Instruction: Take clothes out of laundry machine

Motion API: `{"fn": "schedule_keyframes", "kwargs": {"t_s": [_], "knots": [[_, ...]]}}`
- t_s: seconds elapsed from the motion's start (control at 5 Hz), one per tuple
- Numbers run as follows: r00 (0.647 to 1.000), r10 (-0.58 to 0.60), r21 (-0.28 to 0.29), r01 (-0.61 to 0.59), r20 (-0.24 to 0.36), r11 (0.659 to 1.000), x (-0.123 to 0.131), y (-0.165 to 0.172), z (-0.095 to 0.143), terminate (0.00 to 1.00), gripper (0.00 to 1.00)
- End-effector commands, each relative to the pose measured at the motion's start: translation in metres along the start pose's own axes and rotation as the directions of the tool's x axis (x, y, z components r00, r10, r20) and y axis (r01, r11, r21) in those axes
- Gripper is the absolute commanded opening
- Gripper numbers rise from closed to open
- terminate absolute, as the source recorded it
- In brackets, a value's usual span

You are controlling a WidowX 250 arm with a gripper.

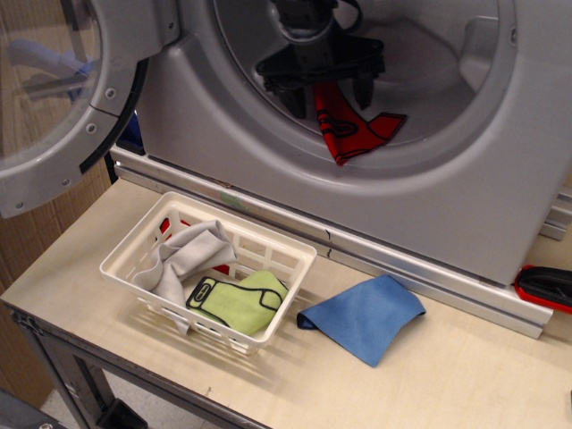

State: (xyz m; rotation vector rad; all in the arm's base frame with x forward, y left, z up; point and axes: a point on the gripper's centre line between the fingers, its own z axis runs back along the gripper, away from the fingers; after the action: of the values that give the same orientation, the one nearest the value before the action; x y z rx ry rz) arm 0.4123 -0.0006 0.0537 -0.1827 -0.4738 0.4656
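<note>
Washer point(447, 206) mouth wide and unblocked at right; the gripper point(329, 96), jaws spread, fills its upper left, directly above the red cloth point(349, 125) draped over the lower rim. Door point(63, 98) swung open far left, clear of the mouth. On the table point(465, 375), basket point(210, 268) occupies near left, blue cloth point(362, 317) centre; bare surface between them and along the near right.

Cloths: five — two red point(353, 131), grey point(183, 255), green point(239, 302), blue point(365, 317). One basket point(295, 259). One washer point(429, 206), one gripper point(329, 92).
</note>
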Motion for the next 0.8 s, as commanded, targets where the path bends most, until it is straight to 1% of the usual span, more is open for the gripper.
{"fn": "schedule_keyframes", "kwargs": {"t_s": [0.0,0.2,0.4,0.6], "knots": [[0.999,-0.017,-0.059,0.019,0.035,0.998,0.018,-0.017,0.004,0.00,0.00],[1.000,-0.005,-0.076,0.007,0.026,0.997,0.016,-0.017,0.001,0.00,0.00],[0.999,0.021,-0.058,-0.019,0.036,0.998,0.015,-0.014,0.008,0.00,0.00],[0.998,0.054,-0.034,-0.053,0.042,0.998,0.008,-0.003,0.021,0.00,0.00]]}}
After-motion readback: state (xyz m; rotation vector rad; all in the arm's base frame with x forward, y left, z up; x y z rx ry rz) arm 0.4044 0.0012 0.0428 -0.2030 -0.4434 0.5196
